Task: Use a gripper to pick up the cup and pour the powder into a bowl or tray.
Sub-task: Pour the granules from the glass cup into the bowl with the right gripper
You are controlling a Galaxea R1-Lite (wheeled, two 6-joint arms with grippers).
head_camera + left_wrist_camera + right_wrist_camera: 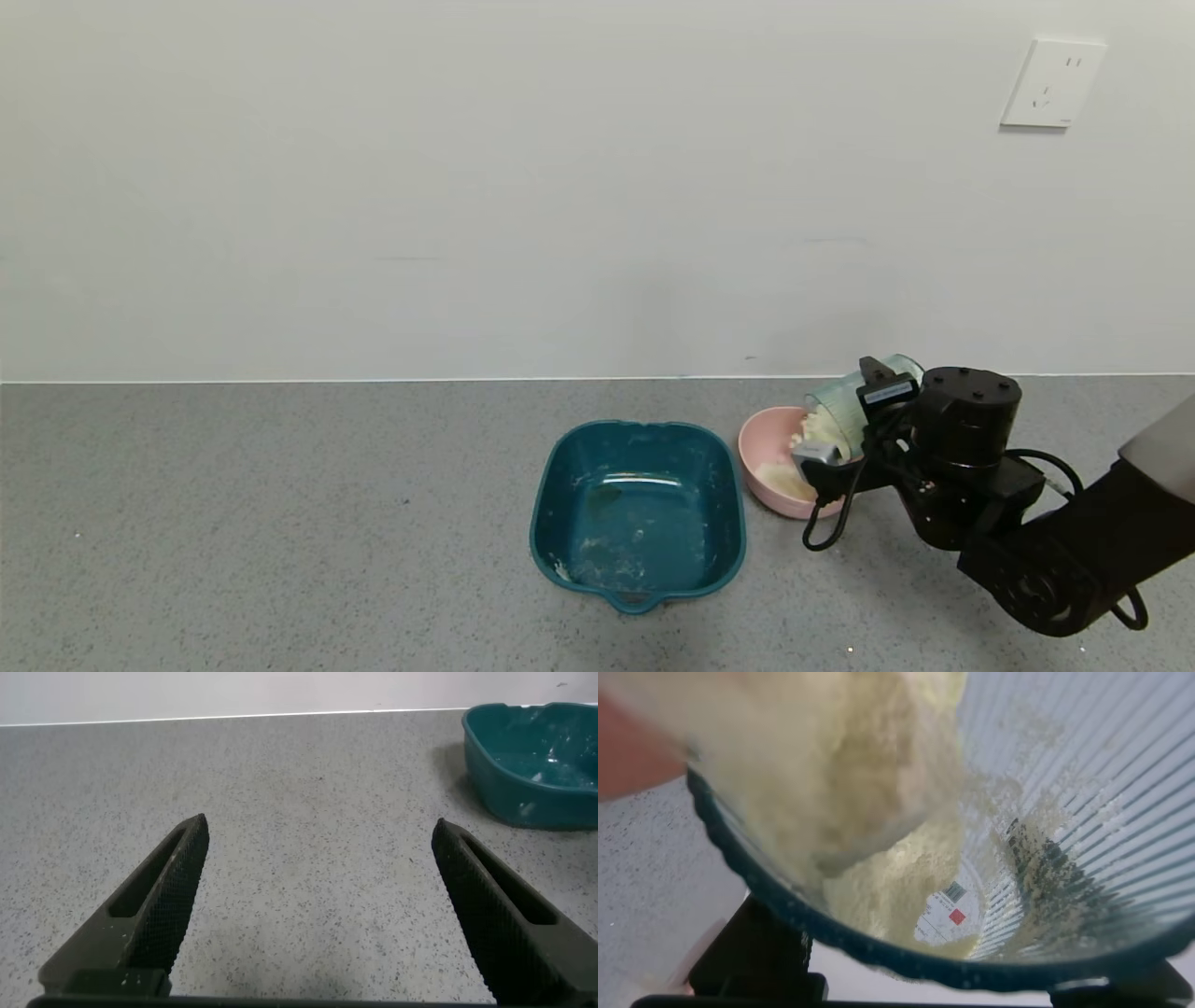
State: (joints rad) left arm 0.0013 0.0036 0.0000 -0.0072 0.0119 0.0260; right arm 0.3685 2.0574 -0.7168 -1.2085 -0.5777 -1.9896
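Observation:
My right gripper (854,425) is shut on the translucent blue-green ribbed cup (854,397) and holds it tipped on its side over the pink bowl (761,439). White powder (817,431) lies at the cup's mouth and a heap of it sits in the bowl (780,478). In the right wrist view the cup (1083,840) fills the frame, with powder (840,775) sliding along its wall and a label showing through its base. My left gripper (318,905) is open and empty over bare counter, out of the head view.
A dark teal square tray (638,511) with traces of powder stands just left of the pink bowl; it also shows in the left wrist view (537,761). A white wall with a socket (1052,82) bounds the grey speckled counter behind.

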